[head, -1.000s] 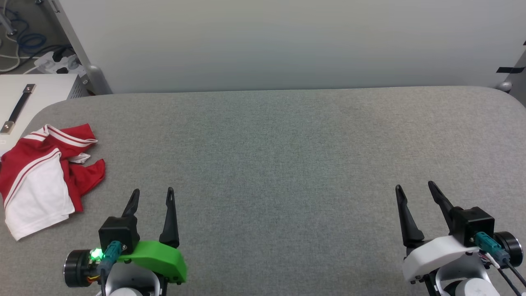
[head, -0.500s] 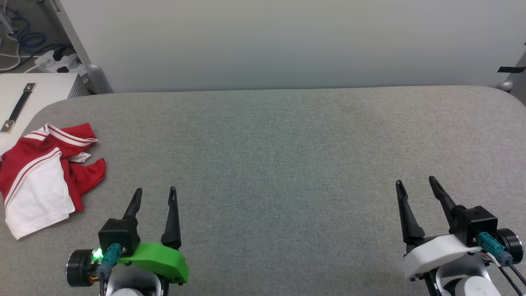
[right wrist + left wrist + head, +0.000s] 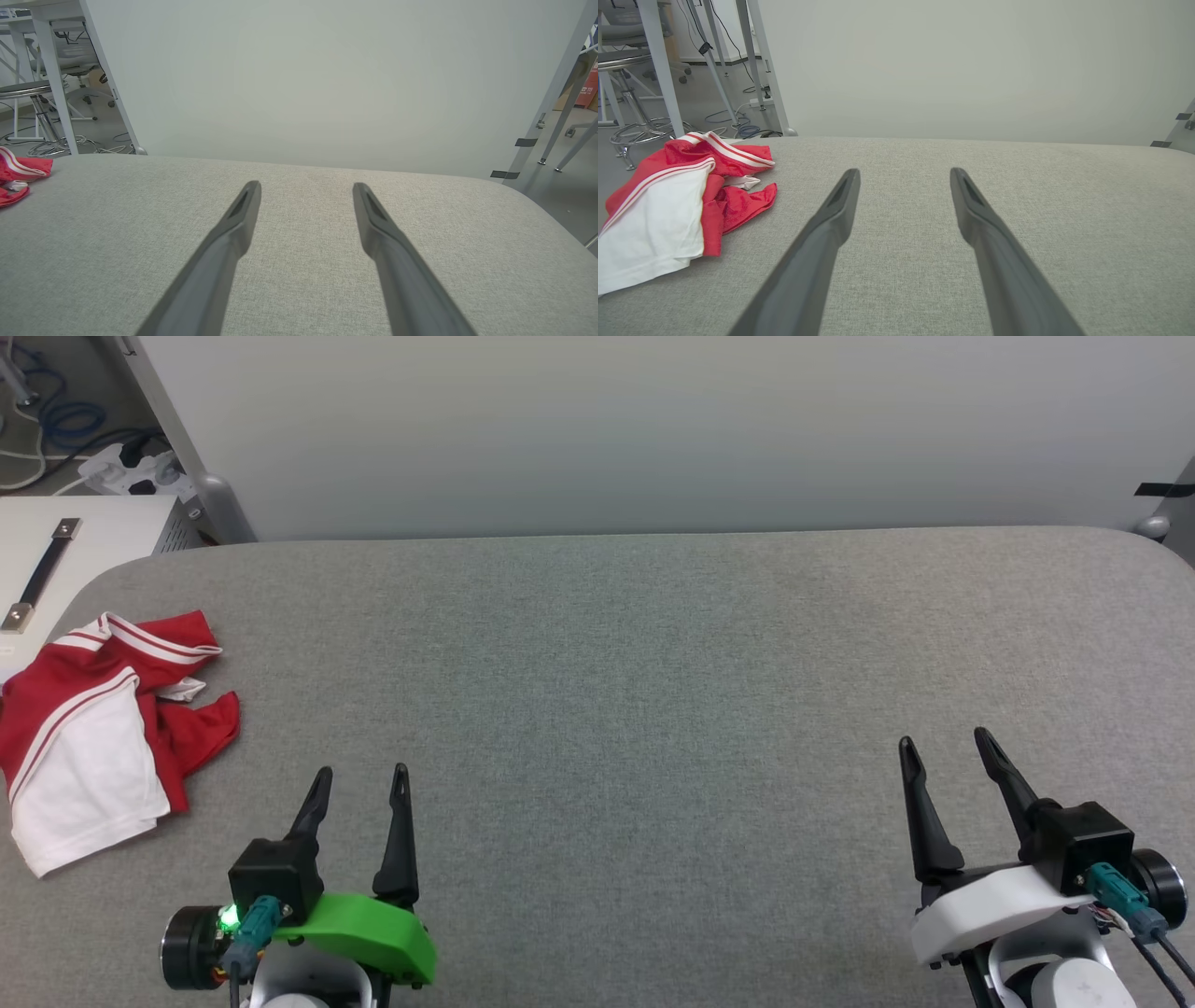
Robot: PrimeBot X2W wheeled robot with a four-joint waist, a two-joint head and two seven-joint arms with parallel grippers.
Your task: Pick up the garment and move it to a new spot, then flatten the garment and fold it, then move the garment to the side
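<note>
Lying crumpled on grey surface [image 3: 653, 691] before pale wall [image 3: 653, 429]: garment [image 3: 84, 775]; left claw [image 3: 362, 769], right claw [image 3: 942, 737] agape.

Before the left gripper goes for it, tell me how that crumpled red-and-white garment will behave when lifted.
The garment will likely flop and drape: it lies crumpled in soft folds on the grey table. It looks thin, so probably light. Pinched at one point by the left gripper, it would probably hang bunched.
</note>
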